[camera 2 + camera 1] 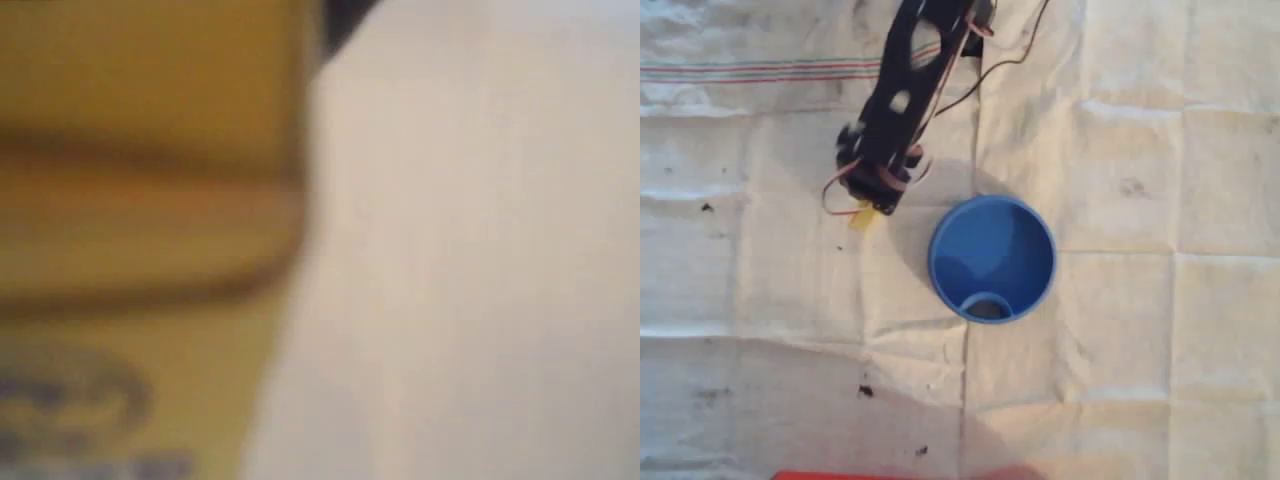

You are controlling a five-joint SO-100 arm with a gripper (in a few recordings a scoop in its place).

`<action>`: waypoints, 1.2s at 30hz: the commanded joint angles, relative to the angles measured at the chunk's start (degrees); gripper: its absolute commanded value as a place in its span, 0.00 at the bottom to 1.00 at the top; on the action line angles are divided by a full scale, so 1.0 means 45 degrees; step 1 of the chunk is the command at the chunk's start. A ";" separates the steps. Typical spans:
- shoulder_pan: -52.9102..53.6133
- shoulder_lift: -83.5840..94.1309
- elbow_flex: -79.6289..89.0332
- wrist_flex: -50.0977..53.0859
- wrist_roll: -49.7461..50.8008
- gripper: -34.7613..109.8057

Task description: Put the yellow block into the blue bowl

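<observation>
Overhead, my black gripper covers most of the yellow block above the creased white cloth, at ten o'clock from the round, smooth blue bowl. My fingers pinch it. Wrist view gives only a blurred yellow slab against pale fabric.
</observation>
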 commanded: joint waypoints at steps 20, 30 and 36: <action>-0.5879 0.1660 -0.1035 -0.0488 0.5156 0.24; -0.5859 -0.0078 -0.0918 -0.1953 0.5430 0.26; -0.5840 -0.0039 -0.1035 -0.0566 0.5430 0.42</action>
